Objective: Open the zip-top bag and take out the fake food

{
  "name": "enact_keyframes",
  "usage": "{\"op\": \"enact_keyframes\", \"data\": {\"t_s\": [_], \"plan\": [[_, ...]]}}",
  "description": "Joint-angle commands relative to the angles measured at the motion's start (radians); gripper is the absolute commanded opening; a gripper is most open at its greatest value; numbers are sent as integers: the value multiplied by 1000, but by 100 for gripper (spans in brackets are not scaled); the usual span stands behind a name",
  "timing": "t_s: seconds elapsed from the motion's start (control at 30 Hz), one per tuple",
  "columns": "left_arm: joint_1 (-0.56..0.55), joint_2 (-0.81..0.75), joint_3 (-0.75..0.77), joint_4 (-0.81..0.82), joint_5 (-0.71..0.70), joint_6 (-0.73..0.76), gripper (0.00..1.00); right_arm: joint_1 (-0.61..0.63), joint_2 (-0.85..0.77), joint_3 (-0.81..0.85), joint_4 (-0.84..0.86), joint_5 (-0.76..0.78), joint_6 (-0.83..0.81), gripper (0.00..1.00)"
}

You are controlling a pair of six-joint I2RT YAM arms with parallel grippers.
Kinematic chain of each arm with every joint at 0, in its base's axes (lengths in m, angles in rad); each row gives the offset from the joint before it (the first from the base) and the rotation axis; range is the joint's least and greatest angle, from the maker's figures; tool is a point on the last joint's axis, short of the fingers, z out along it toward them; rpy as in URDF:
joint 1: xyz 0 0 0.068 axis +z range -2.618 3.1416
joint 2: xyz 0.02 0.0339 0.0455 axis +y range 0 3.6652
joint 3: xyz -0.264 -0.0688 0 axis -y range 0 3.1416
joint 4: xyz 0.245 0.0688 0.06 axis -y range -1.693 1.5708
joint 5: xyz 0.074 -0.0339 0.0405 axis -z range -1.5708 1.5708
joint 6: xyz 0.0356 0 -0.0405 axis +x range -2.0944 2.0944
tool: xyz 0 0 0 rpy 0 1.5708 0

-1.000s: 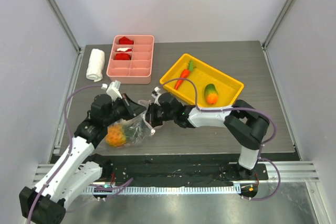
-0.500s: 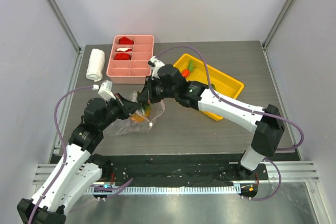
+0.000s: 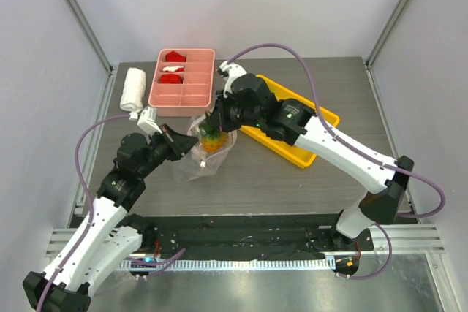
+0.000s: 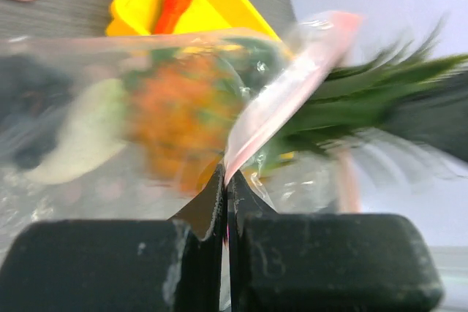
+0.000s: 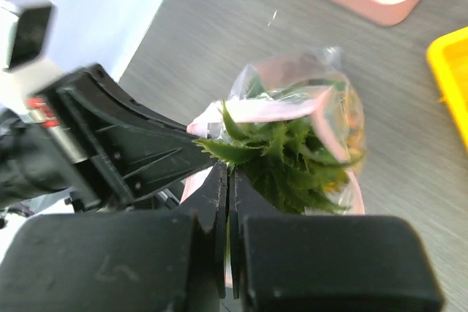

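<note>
Between left claw (image 4: 225,180) and right claw (image 5: 228,173), a bag (image 3: 193,167).
Left pinches its rim as anchor; right pinches pineapple (image 5: 281,155) leaves, probably to pull it out.

You're looking at a dark grey, wood-grained table (image 3: 292,188), boxed in by plain pale walls (image 3: 256,5) at the back and on both sides. Slanted metal posts (image 3: 80,20) mark the back corners. A metal rail (image 3: 417,239) runs along the near edge. The light is soft and even.
</note>
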Motion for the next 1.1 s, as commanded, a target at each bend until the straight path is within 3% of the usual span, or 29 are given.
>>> {"op": "enact_keyframes", "data": {"t_s": [0.0,0.27,0.43,0.63,0.8,0.93,1.07], "plan": [[6,52,-17,-54,-64,21,0,-20,-133,10,85,32,-3,1],[6,92,-14,-17,-132,7,0,-17,-113,88,134,-141,55,1],[5,29,9,18,-94,7,0,-17,-108,21,218,-293,107,1],[5,61,26,44,-5,-53,0,-17,-115,-26,606,-416,279,2],[6,52,-20,110,35,-117,0,-17,8,137,617,-313,180,1],[6,3,10,-3,-49,-67,0,-35,28,270,435,-100,65,1],[6,-14,111,-170,-119,34,0,-152,-36,189,323,-10,52,1]]}}
